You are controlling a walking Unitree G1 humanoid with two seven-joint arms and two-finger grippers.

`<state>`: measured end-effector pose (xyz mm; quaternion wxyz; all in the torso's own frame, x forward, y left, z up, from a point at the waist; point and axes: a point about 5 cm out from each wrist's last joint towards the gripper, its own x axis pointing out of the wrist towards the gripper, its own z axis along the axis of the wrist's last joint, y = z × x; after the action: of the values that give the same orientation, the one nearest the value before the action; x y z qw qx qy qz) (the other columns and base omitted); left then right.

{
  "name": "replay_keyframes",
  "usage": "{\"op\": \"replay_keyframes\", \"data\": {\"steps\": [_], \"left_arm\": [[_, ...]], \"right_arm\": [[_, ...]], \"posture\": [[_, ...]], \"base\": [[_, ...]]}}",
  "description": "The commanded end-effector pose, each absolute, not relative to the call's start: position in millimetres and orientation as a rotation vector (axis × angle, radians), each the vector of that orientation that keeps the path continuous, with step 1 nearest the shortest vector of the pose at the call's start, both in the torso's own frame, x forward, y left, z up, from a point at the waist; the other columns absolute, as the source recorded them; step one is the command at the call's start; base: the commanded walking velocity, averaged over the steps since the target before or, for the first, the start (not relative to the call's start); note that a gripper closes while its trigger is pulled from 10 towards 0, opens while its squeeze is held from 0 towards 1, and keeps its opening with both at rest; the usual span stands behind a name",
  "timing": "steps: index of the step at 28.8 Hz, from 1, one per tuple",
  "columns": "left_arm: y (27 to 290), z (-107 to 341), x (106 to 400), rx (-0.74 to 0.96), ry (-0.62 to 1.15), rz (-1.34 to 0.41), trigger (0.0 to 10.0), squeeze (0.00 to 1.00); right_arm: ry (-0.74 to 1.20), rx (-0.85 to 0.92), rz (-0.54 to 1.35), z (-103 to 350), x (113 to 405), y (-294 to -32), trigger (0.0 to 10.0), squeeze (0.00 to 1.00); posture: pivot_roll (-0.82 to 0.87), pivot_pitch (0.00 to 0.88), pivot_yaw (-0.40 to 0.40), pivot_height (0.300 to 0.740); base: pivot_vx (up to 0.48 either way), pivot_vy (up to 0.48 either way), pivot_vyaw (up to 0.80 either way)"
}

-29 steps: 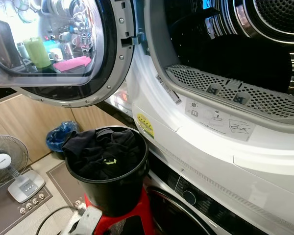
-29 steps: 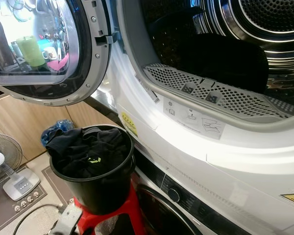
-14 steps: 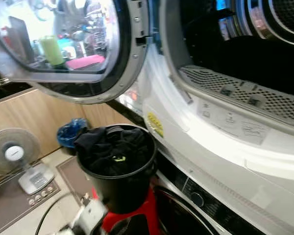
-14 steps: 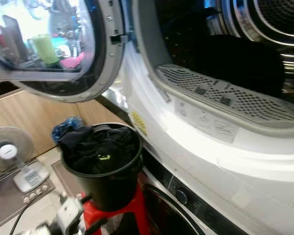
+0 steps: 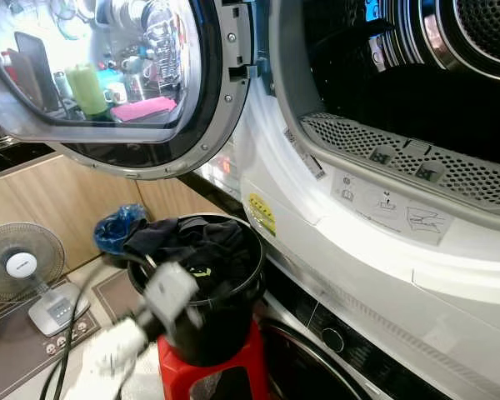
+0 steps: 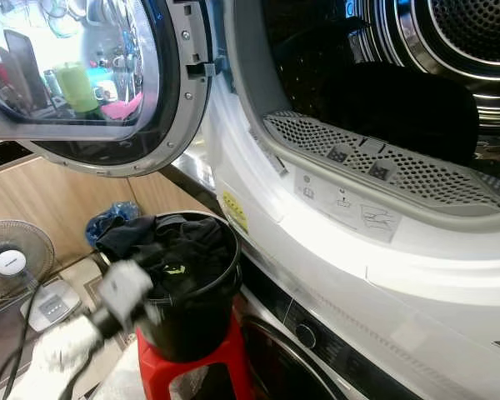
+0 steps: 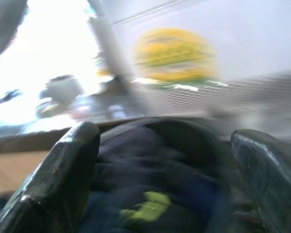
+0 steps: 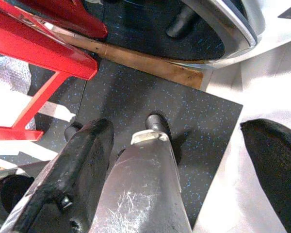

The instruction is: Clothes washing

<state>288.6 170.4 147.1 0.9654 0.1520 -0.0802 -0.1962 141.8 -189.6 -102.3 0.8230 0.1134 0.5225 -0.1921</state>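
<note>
A heap of dark clothes with a small yellow-green mark [image 5: 198, 252] fills the round black plastic bucket [image 5: 208, 321], which stands on a red plastic stool [image 5: 233, 375] pressed against the front of the lower washing machine [image 5: 333, 350]. The left gripper [image 7: 167, 179] is raised just in front of the bucket's near rim, blurred in the head views; its two black fingers [image 7: 63, 174] are spread wide apart with the clothes showing between them, pinching nothing. Above the bucket, the white upper machine [image 5: 375, 242] stands with its round glass door [image 5: 117, 83] swung out to the left, and more dark laundry [image 6: 400, 100] lies inside the steel drum behind a perforated grey lint screen [image 5: 417, 158]. Left of the stool sit a blue plastic bag [image 5: 117, 229], a white table fan [image 5: 25, 275] and a dark floor mat [image 5: 25, 350] below pale wood panelling. The right gripper [image 8: 177, 160] hangs low over a speckled black mat [image 8: 150, 97] beside the stool's leg, its fingers [image 8: 72, 170] held apart and empty.
</note>
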Motion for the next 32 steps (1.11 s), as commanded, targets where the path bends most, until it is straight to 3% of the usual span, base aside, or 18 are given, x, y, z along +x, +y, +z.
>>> {"op": "replay_keyframes", "data": {"steps": [1, 8, 9, 10, 25, 29, 32], "left_arm": [[191.5, 146.5, 298.2, 0.289, -0.085, -0.292, 10.0, 0.00], [225.8, 149.4, 320.9, 0.176, 0.021, -0.106, 10.0, 0.00], [240.4, 145.1, 328.7, 0.127, 0.084, -0.042, 10.0, 0.70], [244.8, 144.6, 331.3, 0.109, 0.101, -0.020, 10.0, 1.00], [295.6, 136.4, 341.3, -0.088, 0.257, 0.134, 10.0, 1.00], [293.8, 138.5, 343.5, -0.055, 0.258, 0.084, 10.0, 1.00], [276.5, 150.8, 347.8, 0.012, 0.161, -0.075, 10.0, 1.00]], "right_arm": [[1.130, 0.235, -0.393, -104.1, 137.9, -186.2, 10.0, 0.00], [1.121, 0.228, -0.382, -102.7, 142.2, -185.9, 10.0, 0.00], [1.118, 0.228, -0.383, -102.0, 144.1, -186.1, 10.0, 0.00], [1.116, 0.226, -0.381, -101.8, 144.8, -186.2, 10.0, 0.00], [1.114, 0.211, -0.390, -100.9, 145.7, -190.6, 10.0, 0.00], [1.117, 0.206, -0.398, -101.4, 143.4, -193.3, 10.0, 0.00], [1.112, 0.208, -0.396, -101.3, 143.3, -194.0, 10.0, 0.00]], "posture": [[0.08, 0.000, 0.088, 0.740], [0.08, 0.000, 0.084, 0.740], [0.09, 0.000, 0.080, 0.740], [0.09, 0.000, 0.080, 0.740], [0.08, 0.000, 0.067, 0.740], [0.08, 0.000, 0.066, 0.740], [0.08, 0.000, 0.065, 0.740]], "base": [[0.000, 0.000, 0.00], [0.000, 0.000, 0.00], [0.000, 0.000, 0.00], [0.000, 0.000, 0.00], [0.000, 0.000, 0.00], [0.000, 0.000, 0.00], [0.000, 0.000, 0.00]]}}
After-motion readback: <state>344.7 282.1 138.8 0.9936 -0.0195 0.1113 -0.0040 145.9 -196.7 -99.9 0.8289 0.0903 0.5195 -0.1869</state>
